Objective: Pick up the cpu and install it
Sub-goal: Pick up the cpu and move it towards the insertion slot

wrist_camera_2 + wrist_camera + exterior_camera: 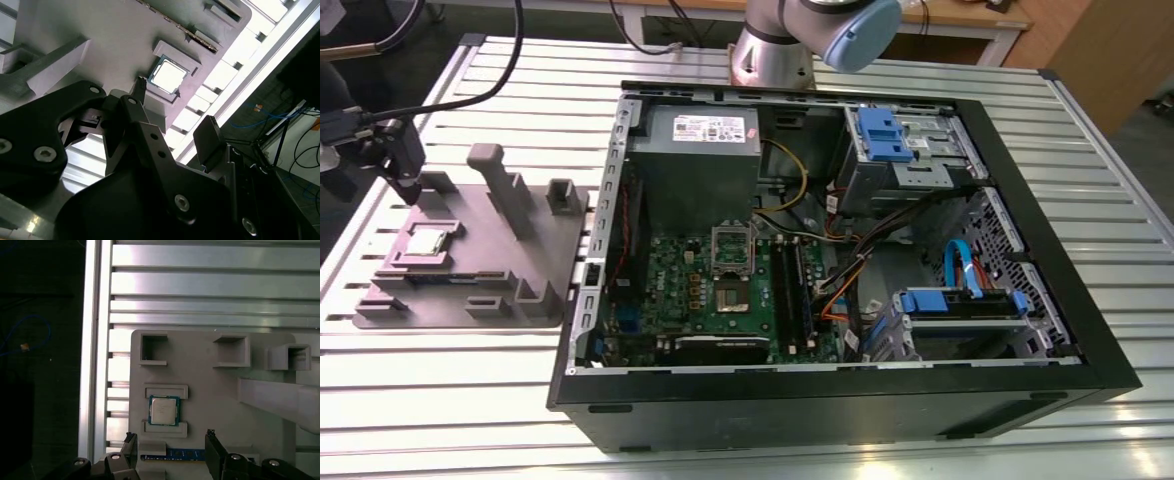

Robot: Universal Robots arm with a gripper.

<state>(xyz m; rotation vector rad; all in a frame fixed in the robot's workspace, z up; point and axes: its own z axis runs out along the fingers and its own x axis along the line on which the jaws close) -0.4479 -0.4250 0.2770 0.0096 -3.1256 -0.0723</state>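
The cpu (427, 240), a small square chip with a shiny metal top, lies flat in a recess of the grey fixture plate (470, 258) at the exterior view's left. Both wrist views show the cpu (164, 410) (167, 76) framed by low grey ledges. My gripper (403, 172) hangs above the plate's far end, a little beyond the chip and apart from it. In both wrist views the gripper (170, 452) (175, 115) is open, its two black fingers spread wider than the chip and holding nothing. The motherboard (687, 275) lies inside the open case, with its socket (728, 288) uncovered.
The black PC case (854, 400) fills the middle of the slatted metal table (440, 400), holding a grey power supply (700, 150), blue drive cages (961, 305) and loose cables. A tall grey post rises from the fixture plate. A blue memory stick (172, 455) lies beside the chip.
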